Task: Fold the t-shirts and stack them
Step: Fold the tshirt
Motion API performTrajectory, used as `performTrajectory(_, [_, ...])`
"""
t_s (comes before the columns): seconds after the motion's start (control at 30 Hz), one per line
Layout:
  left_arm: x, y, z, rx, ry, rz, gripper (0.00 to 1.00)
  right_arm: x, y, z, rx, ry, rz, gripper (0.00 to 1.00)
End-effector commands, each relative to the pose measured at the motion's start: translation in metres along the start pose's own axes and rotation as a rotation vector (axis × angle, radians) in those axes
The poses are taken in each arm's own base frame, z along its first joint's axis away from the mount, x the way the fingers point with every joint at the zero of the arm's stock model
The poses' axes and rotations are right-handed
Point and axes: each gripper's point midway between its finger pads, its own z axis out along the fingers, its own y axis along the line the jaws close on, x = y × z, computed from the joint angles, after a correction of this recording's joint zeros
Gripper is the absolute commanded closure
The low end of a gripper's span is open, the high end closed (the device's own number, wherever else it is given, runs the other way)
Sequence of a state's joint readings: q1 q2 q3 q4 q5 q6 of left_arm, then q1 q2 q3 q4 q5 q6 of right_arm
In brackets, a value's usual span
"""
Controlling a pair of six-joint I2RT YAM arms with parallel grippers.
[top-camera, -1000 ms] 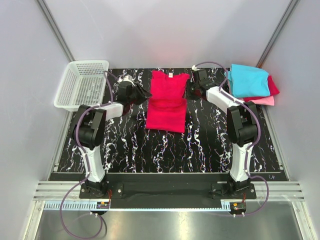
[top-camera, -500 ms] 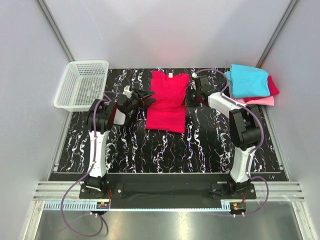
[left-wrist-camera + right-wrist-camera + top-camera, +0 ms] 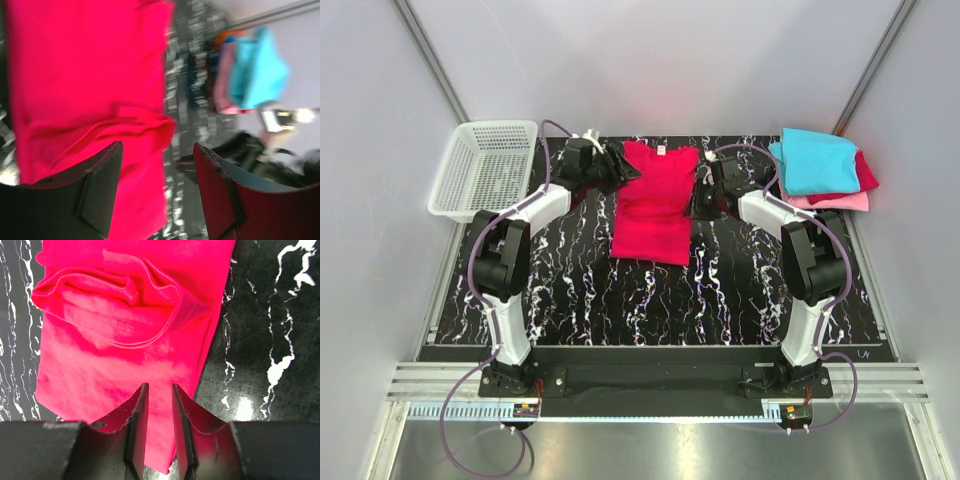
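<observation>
Your crimson shirt (image 3: 654,200) lies flat on the far middle of the table (image 3: 620,300). Its neck and small white label point away from you. It is a narrow, slightly tilted oblong with a crease across the middle, and one sleeve is tucked onto the body in a rumpled loop. Well apart, at the far right corner, you have a folded pile: the cyan shirt (image 3: 817,160) on top, the dark red shirt (image 3: 866,175) showing at its right edge, and the pink shirt (image 3: 845,203) showing along the near edge.

Bright even light from above, soft shadows, left wrist view heavily motion-blurred, right wrist view sharp, small glare patch on the glossy table (image 3: 260,340)
</observation>
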State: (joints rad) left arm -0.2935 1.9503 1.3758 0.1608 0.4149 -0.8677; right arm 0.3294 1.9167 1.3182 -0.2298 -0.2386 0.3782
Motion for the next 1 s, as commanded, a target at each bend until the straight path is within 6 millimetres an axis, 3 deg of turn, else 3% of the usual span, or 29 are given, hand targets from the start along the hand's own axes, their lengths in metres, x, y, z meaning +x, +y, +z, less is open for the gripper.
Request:
performTrajectory(0.0, [0.026,0.07,-0.033,-0.429,0.1,0.1,0.37,-0.009,0.017,-0.008,-0.035,-0.041,-0.013,0.68])
performTrajectory(0.23, [0.053,0.117,-0.059,-0.698,0.134,0.129,0.43,-0.004,0.016,-0.007,-0.029,-0.033,-0.004,0.69])
performTrajectory(0.37, [0.064,0.118,-0.053,-0.686,0.171,0.133,0.56,-0.002,0.016,-0.005,-0.029,-0.029,-0.004,0.69])
performTrajectory(0.57, [0.06,0.105,-0.033,-0.641,0.177,0.146,0.61,0.0,0.018,-0.004,-0.031,-0.022,0.004,0.69])
performTrajectory(0.97, [0.051,0.078,-0.009,-0.576,0.157,0.169,0.52,0.003,0.018,0.0,-0.029,-0.011,0.006,0.7])
